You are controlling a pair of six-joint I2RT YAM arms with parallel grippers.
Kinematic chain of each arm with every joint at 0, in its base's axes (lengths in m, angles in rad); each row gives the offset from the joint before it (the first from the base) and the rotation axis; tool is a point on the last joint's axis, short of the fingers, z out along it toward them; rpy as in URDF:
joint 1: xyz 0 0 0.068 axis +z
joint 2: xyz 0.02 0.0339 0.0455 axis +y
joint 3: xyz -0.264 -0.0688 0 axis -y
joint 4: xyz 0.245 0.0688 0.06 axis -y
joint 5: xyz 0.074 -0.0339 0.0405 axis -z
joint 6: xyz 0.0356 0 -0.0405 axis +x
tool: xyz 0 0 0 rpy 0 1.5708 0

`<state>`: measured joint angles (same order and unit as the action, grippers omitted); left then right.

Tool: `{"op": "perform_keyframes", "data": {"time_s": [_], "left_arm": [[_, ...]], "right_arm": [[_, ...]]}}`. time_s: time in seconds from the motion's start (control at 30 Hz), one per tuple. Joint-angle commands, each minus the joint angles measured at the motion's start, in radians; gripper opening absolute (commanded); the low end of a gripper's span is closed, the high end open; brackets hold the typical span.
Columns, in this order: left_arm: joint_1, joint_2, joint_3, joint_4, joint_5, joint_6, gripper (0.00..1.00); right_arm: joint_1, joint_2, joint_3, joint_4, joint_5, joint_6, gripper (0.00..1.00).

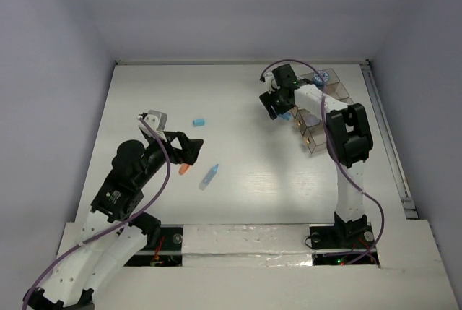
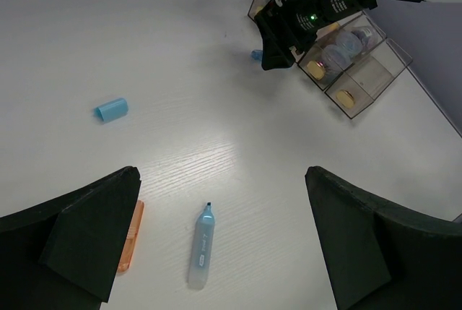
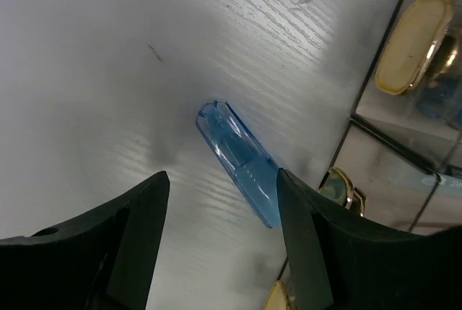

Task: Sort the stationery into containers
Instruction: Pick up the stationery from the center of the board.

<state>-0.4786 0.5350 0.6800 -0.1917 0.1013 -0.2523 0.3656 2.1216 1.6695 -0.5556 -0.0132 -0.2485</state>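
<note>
The left tool (image 2: 222, 178) is held above the table (image 1: 289, 180) with its jaws spread wide and nothing between them. Below it, a light-blue marker (image 2: 201, 246) is seen lying flat, with an orange stick (image 2: 131, 235) just beside it on the left, partly covered by the left finger. A light-blue cap (image 2: 111, 110) lies farther off on the table, well apart from both. The right tool (image 3: 222, 176) is lowered close to the table beside the containers (image 1: 315, 142), its jaws parted. A clear blue piece (image 3: 242, 157) lies on the table between them, slanted, with one end by the right finger; whether that finger touches it cannot be told, and it is not pinched. The piece lies just outside the wall of the containers, in which cream, gold-rimmed pieces (image 3: 415, 35) are seen.
</note>
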Motion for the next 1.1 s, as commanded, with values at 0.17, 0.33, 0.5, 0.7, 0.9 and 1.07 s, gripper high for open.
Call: {"op": "perform_keyframes", "data": {"time_s": [0.17, 0.33, 0.5, 0.7, 0.9, 1.07], "left_arm": [[0.021, 0.019, 0.006, 0.043, 0.035, 0.004, 0.99], [0.031, 0.017, 0.007, 0.051, 0.054, 0.007, 0.99], [0.031, 0.014, 0.004, 0.052, 0.072, 0.007, 0.99], [0.031, -0.006, 0.003, 0.057, 0.090, 0.010, 0.99], [0.031, -0.021, 0.000, 0.063, 0.129, 0.010, 0.99], [0.021, -0.072, -0.004, 0.063, 0.127, 0.012, 0.99]], "right_arm": [[-0.008, 0.067, 0.072, -0.036, -0.100, -0.031, 0.57], [-0.008, 0.051, -0.003, 0.008, -0.177, -0.006, 0.44], [-0.008, 0.029, -0.076, 0.037, -0.237, 0.034, 0.23], [-0.008, -0.109, -0.154, 0.144, -0.215, 0.150, 0.11], [-0.017, -0.388, -0.371, 0.387, -0.113, 0.339, 0.11], [-0.097, -0.621, -0.574, 0.517, 0.099, 0.507, 0.10]]}}
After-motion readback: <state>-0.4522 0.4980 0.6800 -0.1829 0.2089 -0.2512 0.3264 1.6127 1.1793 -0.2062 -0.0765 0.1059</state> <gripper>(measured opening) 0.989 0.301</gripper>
